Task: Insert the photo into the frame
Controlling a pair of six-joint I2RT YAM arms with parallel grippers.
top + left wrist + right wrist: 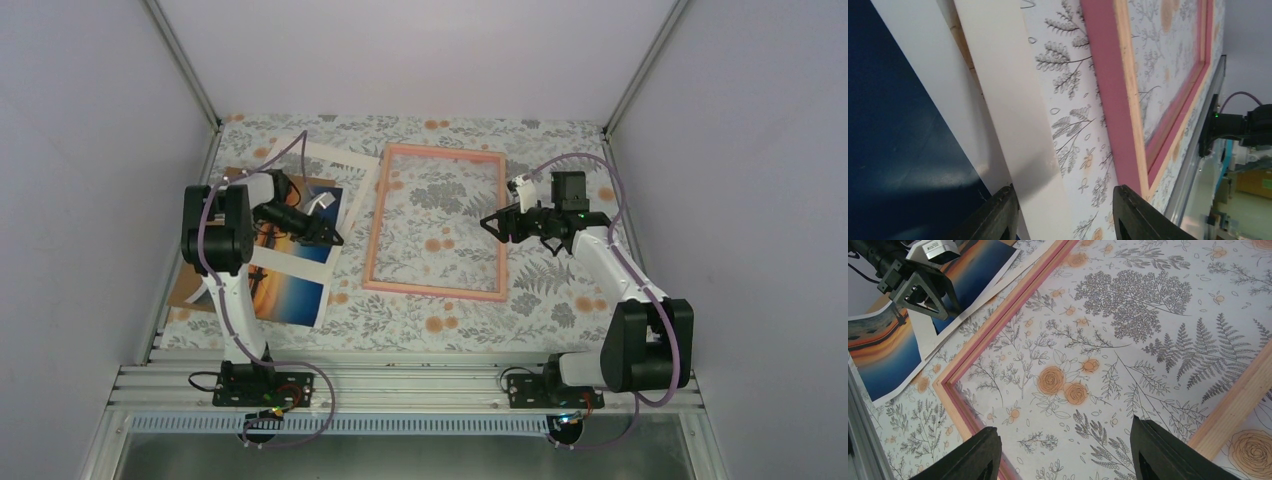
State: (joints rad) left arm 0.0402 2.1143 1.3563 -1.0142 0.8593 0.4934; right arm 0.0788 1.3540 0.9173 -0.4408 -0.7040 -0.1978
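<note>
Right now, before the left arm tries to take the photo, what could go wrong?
The left claw stands open over the edge of the white mat, not over the photo; closing here may pinch the mat instead. The mat seems to overlap the photo, so pulling one could drag both. The right claw hangs open above the frame; lowering it could knock the frame askew.

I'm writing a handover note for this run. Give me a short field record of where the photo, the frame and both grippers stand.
frame: pink, flat on the floral cloth, only cloth showing inside it
photo: sunset print, left of the frame, outside it
white mat: left of the frame, by the photo
left gripper: open, over the photo and mat
right gripper: open, above the frame's right rail
task state: photo not yet in frame
</note>
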